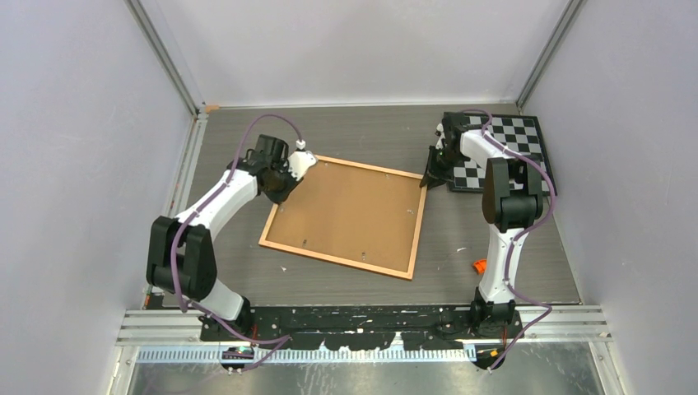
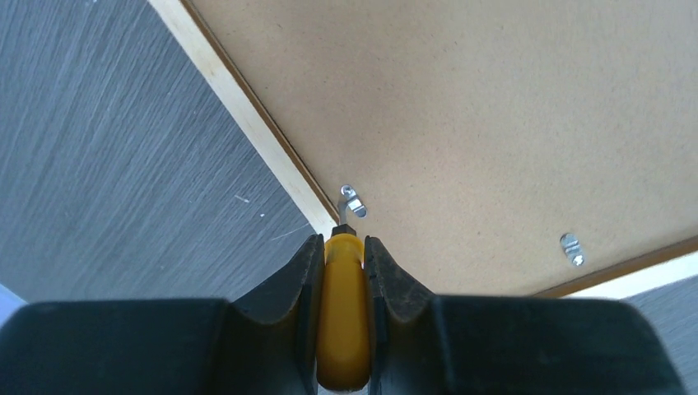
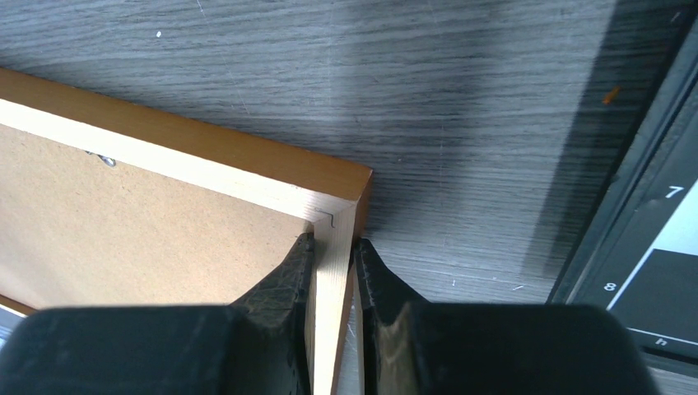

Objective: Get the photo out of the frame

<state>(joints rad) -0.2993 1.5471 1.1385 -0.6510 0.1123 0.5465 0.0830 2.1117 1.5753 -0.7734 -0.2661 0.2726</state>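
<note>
While overhead shows the fibreboard-backed frame (image 1: 346,216) lying mid-bench, wrist views reveal the left gripper (image 2: 343,243) clamping a yellow tool (image 2: 342,329) at a metal clip (image 2: 352,200), the right gripper (image 3: 333,242) pinching its wooden rim.

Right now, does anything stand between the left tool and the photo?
Yes: the frame lies back up; its backing board, held by metal clips, hides the photo. The left tool holds a screwdriver at one clip.

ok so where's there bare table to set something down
Bare table: the strip between the frame and the back wall, and the strip between frame and arm bases. Crowded: the frame's far corners at the left gripper and right gripper, and the checkerboard side.
</note>
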